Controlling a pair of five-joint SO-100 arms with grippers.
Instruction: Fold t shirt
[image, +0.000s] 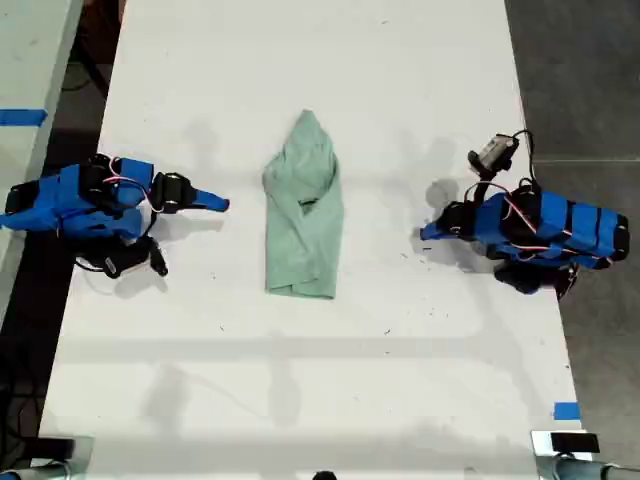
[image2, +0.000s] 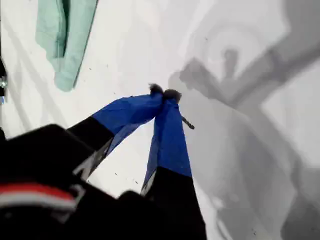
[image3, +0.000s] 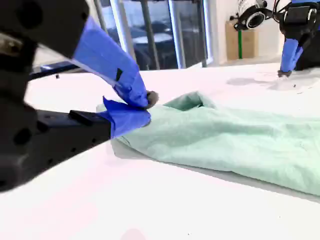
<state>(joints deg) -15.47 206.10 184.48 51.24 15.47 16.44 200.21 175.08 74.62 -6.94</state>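
Note:
The t shirt is a pale mint-green cloth lying as a long narrow strip in the middle of the white table. My first gripper is at the exterior view's right, well apart from the shirt. In the first wrist view its blue fingers meet at the tips over bare table, shut on nothing, with the t shirt off to one side. My second gripper is at the exterior view's left, a short gap from the cloth. Its jaws are shut and empty, with the t shirt just beyond them.
A small camera stands up on the first arm. Blue tape marks sit near the table's front corner at the exterior view's right. Dark floor lies past the table's edge there. A second surface with blue tape is at the exterior view's left.

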